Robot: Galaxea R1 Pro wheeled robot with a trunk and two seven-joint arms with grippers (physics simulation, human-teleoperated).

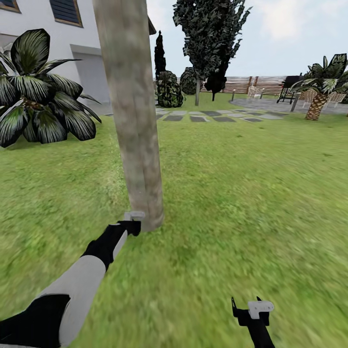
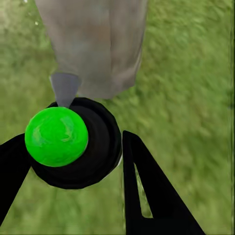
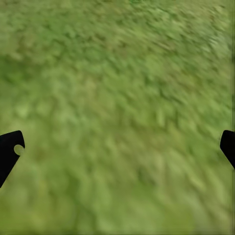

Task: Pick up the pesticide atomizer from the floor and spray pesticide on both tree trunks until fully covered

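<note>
- While clenched on the pesticide atomizer [image 2: 73, 144], the left end effector [image 2: 73, 161] points it at the tree trunk [image 2: 93, 44] just ahead.
- Right end effector [image 3: 117, 152] is released, its fingers spread above grass [image 3: 117, 73].

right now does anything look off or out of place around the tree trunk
Nothing stands out. The left gripper holds the pesticide atomizer upright at the base of the tree trunk, which stands straight on the grass. No spill shows.

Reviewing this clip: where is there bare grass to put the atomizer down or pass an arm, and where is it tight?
Open grass runs from the tree trunk out to the stepping stones, and around the open right pincer. It is tight at the trunk's base, where the left pincer holds the atomizer close to the bark.
</note>
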